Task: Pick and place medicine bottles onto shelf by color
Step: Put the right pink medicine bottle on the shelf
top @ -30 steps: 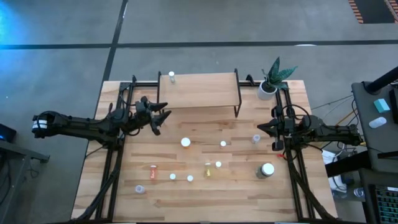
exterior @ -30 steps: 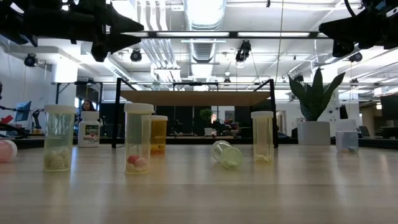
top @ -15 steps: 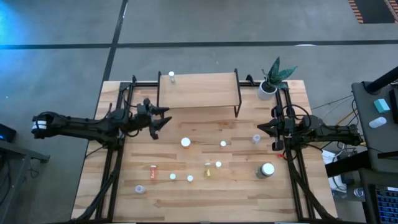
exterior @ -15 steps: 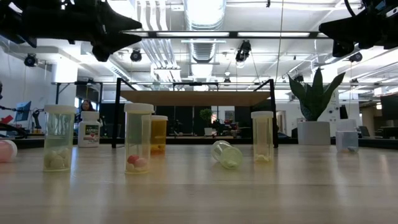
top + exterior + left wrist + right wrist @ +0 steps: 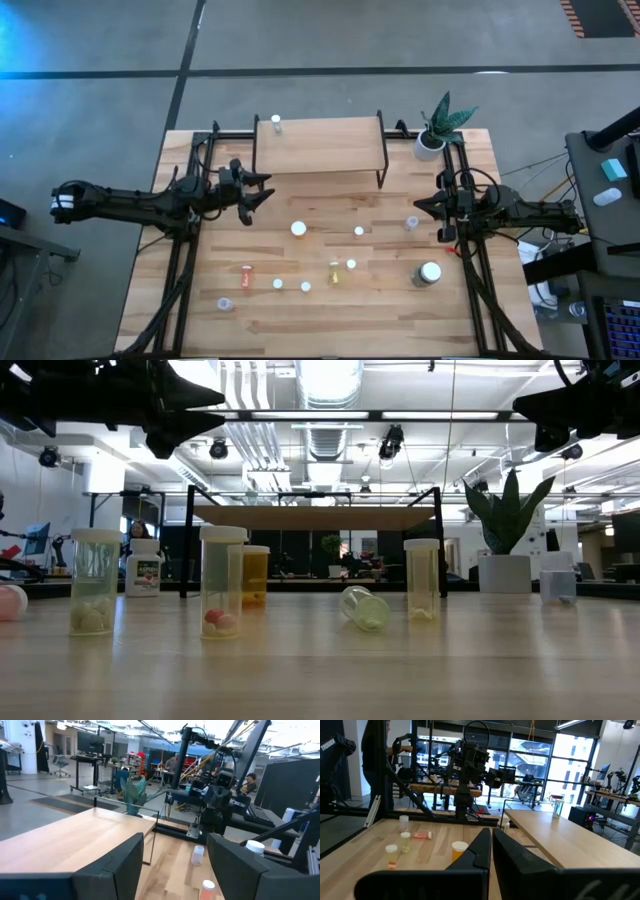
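The shelf (image 5: 320, 146) stands at the table's far middle on thin black legs, with one white-capped bottle (image 5: 276, 123) on its left end. Several medicine bottles stand scattered on the table: an orange one (image 5: 298, 229), a large white-capped one (image 5: 430, 272), a red one (image 5: 247, 272) and small pale ones (image 5: 359, 231). One clear bottle (image 5: 365, 608) lies on its side. My left gripper (image 5: 262, 190) hovers open and empty above the table by the shelf's near left leg. My right gripper (image 5: 420, 206) hangs shut and empty at the table's right.
A white pot with a green plant (image 5: 432, 140) stands at the far right corner beside the shelf. Black arm frames run along both table sides (image 5: 180, 270). Bare wood lies along the near edge (image 5: 330, 330). A person sits far behind the table (image 5: 140, 532).
My left gripper has swung a little in place, its fingertips now pointing more toward the table's right edge than toward the near edge. It has stayed open and empty. The bottles have not moved.
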Controlling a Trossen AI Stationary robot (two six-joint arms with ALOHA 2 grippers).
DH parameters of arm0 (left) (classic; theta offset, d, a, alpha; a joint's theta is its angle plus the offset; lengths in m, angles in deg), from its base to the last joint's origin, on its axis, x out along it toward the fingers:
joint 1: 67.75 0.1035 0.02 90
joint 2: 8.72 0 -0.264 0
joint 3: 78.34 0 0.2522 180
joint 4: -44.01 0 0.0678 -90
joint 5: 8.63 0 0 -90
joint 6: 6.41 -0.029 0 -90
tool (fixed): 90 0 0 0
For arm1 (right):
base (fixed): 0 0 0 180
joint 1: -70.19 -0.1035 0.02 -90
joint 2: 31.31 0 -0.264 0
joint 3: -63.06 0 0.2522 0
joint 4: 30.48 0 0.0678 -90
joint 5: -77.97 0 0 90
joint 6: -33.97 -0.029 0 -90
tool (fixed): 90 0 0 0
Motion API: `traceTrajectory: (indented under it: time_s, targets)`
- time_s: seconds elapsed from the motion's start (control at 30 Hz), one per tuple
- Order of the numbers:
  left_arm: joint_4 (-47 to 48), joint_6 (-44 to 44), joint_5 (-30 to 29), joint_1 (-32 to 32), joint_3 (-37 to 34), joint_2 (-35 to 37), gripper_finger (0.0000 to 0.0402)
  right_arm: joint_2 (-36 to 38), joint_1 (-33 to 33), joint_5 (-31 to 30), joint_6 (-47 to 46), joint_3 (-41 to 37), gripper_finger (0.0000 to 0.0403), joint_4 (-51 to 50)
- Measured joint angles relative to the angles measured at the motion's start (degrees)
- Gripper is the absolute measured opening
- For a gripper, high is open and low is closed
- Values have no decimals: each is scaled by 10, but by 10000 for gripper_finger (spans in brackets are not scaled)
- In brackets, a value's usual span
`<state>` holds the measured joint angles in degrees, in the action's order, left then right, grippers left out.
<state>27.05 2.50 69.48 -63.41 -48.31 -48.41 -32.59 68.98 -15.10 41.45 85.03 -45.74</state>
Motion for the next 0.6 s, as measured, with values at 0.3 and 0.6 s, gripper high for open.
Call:
traceTrajectory:
  time_s: [0.3, 0.6]
  targets:
    - [7, 13, 110, 0, 12, 68, 203, 0, 0, 0, 0, 0, 9, 0]
    - [9, 13, 110, 0, 12, 99, 203, 0, 0, 0, 0, 0, 9, 0]
